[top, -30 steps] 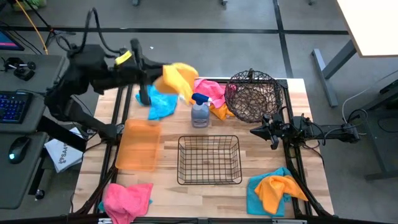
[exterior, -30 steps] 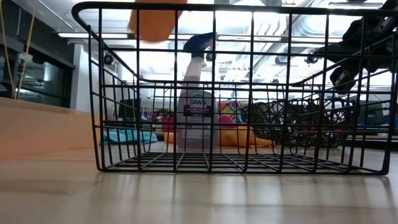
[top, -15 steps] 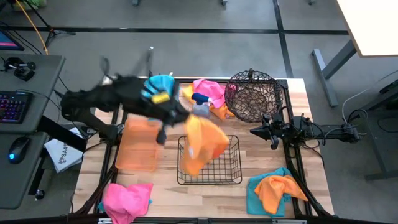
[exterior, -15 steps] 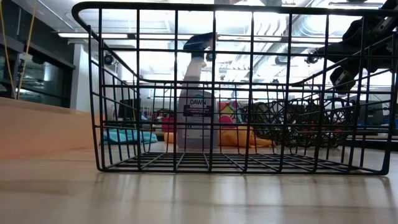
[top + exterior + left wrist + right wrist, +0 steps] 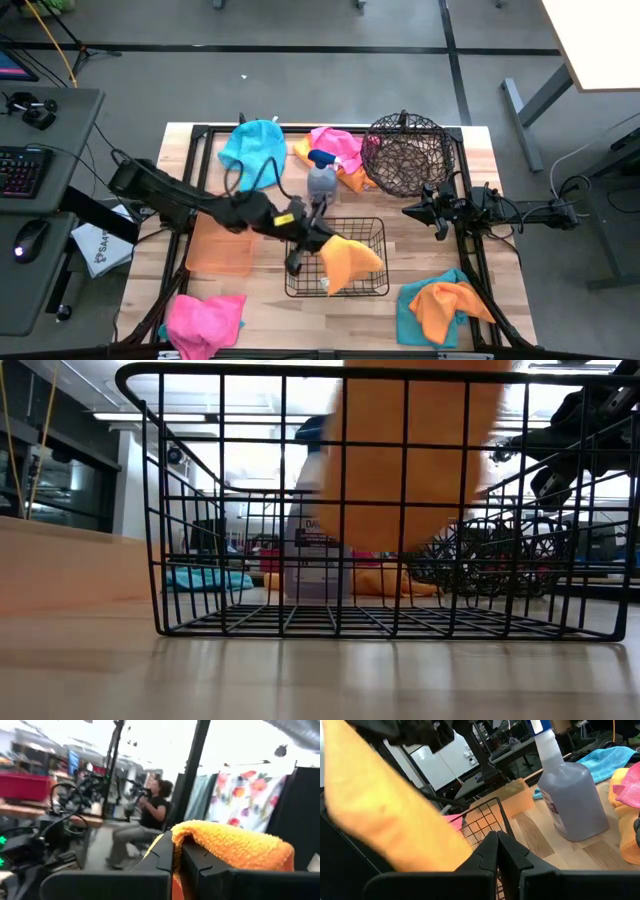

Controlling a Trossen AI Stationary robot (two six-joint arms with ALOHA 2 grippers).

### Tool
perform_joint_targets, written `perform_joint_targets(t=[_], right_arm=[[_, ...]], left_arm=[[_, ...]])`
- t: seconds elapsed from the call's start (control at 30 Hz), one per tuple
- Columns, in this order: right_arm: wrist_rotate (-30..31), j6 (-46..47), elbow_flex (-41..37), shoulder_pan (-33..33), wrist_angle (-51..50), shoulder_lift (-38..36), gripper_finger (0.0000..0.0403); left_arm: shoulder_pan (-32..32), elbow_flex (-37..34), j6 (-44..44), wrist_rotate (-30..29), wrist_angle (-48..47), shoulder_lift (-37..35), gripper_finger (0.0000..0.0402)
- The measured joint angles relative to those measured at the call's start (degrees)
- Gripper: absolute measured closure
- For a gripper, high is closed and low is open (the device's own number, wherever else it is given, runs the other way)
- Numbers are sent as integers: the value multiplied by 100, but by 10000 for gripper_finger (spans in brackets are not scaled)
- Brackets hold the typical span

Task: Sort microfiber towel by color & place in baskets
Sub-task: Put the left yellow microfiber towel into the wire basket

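Note:
My left gripper (image 5: pixel 318 243) reaches from the table's left over the black rectangular wire basket (image 5: pixel 337 288) and is shut on an orange towel (image 5: pixel 352 264). The towel hangs inside the basket in the low view (image 5: pixel 410 460). My right gripper (image 5: pixel 408 211) waits shut and empty at the table's right, beside the dark round wire basket (image 5: pixel 405 155). The flat orange tray (image 5: pixel 222 236) lies left of the black basket. A teal towel (image 5: pixel 255 146), a pink towel (image 5: pixel 340 146) and an orange one (image 5: pixel 356 180) lie on the table at the far side. My left gripper pinches a bunched upper part of the orange towel (image 5: pixel 186 836) between its two fingers, which come roughly level from the table's left. The towel drapes past the fingers and hangs below the basket's rim, its lower end (image 5: pixel 400 545) clear of the basket floor.
A grey spray bottle (image 5: pixel 321 185) stands just beyond the black basket. A pink towel (image 5: pixel 205 320) lies at the near left, and a teal and an orange towel (image 5: pixel 440 306) lie at the near right. A seated person (image 5: pixel 145 820) is in the room beyond.
My left gripper has swung from the far left of the table toward the near edge and the right, and down, with the orange towel still held. The towel now hangs inside the black basket, where it showed high above the rim before.

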Motion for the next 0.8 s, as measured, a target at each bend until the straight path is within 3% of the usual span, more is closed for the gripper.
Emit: perform_joint_targets(t=[0.17,0.33,0.47,0.63,0.8], right_arm=[[0,0,1,-1,0,0,402],[-2,-1,-1,-2,-1,0,402],[0,1,1,0,-1,2,402],[-2,-1,0,0,-1,0,402],[0,-1,1,-1,-1,0,402]], left_arm=[[46,-6,215,-487,-1340,169,401],[147,-6,365,-457,-3173,-27,385],[133,-1,221,34,-4268,-166,334],[12,81,-76,856,-4691,-165,247],[-71,546,83,1012,-5304,-165,178]])
